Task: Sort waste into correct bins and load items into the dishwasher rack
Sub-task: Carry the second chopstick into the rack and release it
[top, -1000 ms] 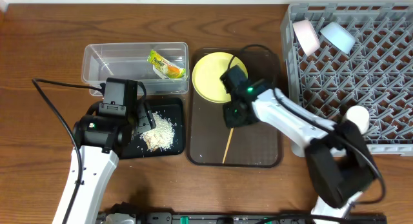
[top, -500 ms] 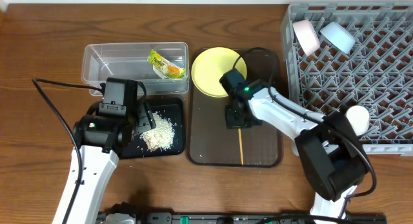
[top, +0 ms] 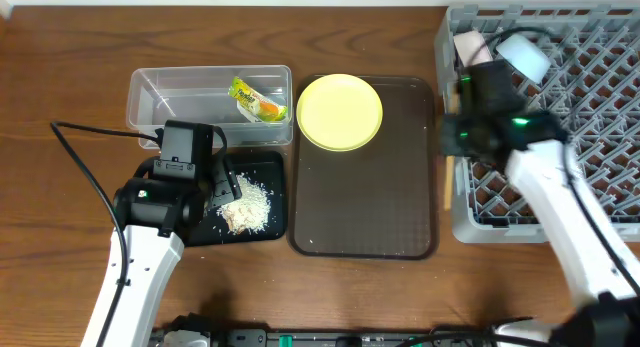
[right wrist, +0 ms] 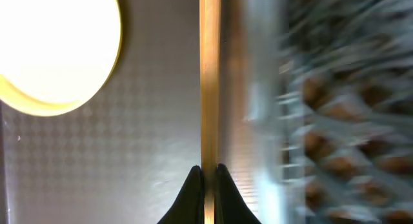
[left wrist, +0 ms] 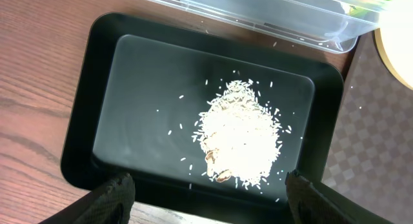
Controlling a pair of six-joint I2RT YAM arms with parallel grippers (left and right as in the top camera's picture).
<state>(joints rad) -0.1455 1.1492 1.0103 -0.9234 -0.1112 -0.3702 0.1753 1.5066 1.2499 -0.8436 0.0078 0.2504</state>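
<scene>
My right gripper (top: 462,137) is shut on the thin wooden chopsticks (top: 447,184) and holds them along the left wall of the grey dishwasher rack (top: 600,137). In the right wrist view the jaws (right wrist: 208,175) pinch the chopsticks (right wrist: 210,82) between the brown tray and the blurred rack (right wrist: 335,108). The pinkish-white bowl (top: 468,47) and light blue bowl (top: 525,55) lie in the rack. The yellow plate (top: 340,112) sits on the tray. My left gripper (top: 222,184) is open over the black tub (left wrist: 97,108) holding rice scraps (left wrist: 239,130). The wrapper (top: 258,99) lies in the clear tub (top: 160,92). Cup and napkin are hidden.
The dark brown serving tray (top: 365,197) lies between the tubs and the rack, bare except for the plate at its far end. My right arm reaches over the rack's near left part. A cable runs from the left arm across the table.
My right gripper has lifted the chopsticks off the tray and carried them right to the rack's left wall. The plate is now uncovered. The left arm has not moved.
</scene>
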